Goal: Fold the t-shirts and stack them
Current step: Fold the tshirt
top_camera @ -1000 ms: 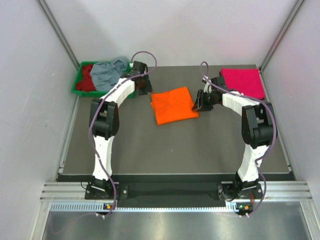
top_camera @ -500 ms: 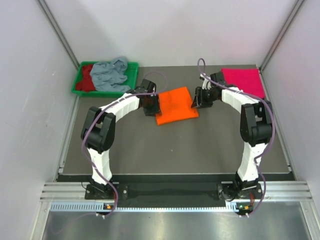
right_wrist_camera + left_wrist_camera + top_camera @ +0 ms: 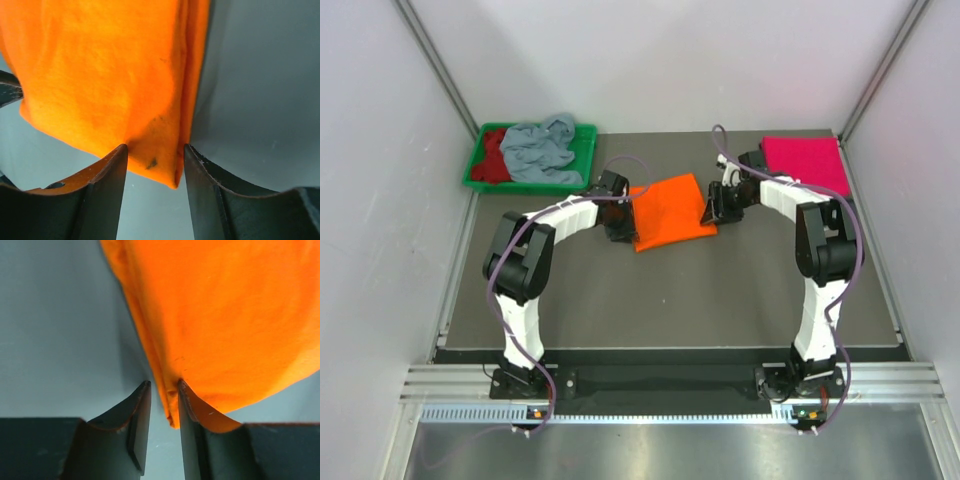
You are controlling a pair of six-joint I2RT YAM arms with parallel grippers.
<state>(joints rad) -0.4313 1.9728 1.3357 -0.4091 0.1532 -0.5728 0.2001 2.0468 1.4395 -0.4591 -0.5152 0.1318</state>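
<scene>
On opposite corners of the orange t-shirt (image 3: 672, 210), left tool (image 3: 164, 407) and right tool (image 3: 155, 157) are about to pinch folded edges.

I work in a lab test cell: plain white walls (image 3: 670, 60) enclose my dark bench (image 3: 670, 290), with an aluminium rail (image 3: 670, 380) at its near edge.
</scene>
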